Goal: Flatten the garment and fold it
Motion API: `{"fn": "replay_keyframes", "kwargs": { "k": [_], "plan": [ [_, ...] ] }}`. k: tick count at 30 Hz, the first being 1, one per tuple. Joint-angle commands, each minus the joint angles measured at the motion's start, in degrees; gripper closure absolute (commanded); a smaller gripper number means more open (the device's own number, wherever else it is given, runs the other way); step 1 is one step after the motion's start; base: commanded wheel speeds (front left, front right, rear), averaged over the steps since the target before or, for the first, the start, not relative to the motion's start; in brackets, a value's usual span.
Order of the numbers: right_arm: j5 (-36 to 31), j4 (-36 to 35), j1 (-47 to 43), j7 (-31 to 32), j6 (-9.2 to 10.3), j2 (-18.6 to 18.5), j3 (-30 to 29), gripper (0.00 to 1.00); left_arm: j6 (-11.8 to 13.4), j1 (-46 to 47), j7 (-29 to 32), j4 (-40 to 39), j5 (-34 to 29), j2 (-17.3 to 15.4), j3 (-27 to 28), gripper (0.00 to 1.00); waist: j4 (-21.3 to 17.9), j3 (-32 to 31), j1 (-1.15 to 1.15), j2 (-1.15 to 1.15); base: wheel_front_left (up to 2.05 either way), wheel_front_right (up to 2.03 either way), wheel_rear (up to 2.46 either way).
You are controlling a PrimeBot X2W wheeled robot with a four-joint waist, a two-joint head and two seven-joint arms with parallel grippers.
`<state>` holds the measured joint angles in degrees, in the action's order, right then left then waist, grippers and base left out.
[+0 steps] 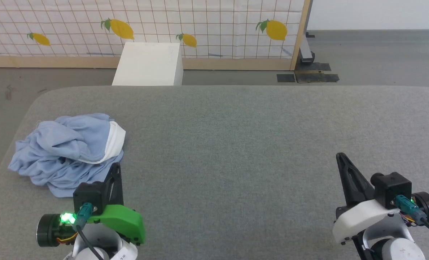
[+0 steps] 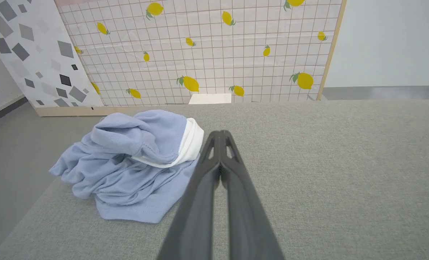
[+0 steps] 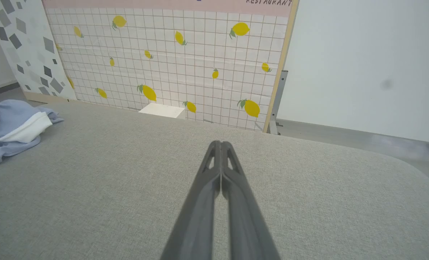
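The garment (image 1: pixel 68 151) lies crumpled in a loose heap on the left side of the grey fabric surface (image 1: pixel 236 144), close to its left edge. Its light blue folds are bunched up, and a white band curves along the heap's right side. The left gripper (image 1: pixel 116 167) sits just near and right of the heap, fingers pressed together and holding nothing, with its tip just beside the blue cloth. The right gripper (image 1: pixel 341 157) rests well apart on the right side of the surface, fingers also pressed together and holding nothing. Beyond the far edge stands a white box (image 1: pixel 147 65), in front of a tiled panel (image 1: pixel 218 32) printed with lemons.
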<state>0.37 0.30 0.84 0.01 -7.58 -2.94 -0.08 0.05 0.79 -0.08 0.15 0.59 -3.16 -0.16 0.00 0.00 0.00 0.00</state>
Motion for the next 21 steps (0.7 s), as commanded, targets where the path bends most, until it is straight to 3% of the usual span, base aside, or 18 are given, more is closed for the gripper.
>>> {"fn": "replay_keyframes", "kwargs": {
  "k": [1, 21],
  "plan": [
    [-0.37, -0.30, -0.84, -0.01, 0.09, 0.06, 0.08, 1.00, -0.05, -0.79, 0.08, -0.15, -0.59, 0.28, 0.16, 1.00, 0.00, 0.00, 0.00, 0.00, 0.00, 0.00, 0.00],
    [-0.37, -0.30, -0.84, -0.01, 0.09, 0.06, 0.08, 1.00, -0.05, -0.79, 0.08, -0.15, -0.59, 0.28, 0.16, 1.00, 0.00, 0.00, 0.00, 0.00, 0.00, 0.00, 0.00]
  ]
}}
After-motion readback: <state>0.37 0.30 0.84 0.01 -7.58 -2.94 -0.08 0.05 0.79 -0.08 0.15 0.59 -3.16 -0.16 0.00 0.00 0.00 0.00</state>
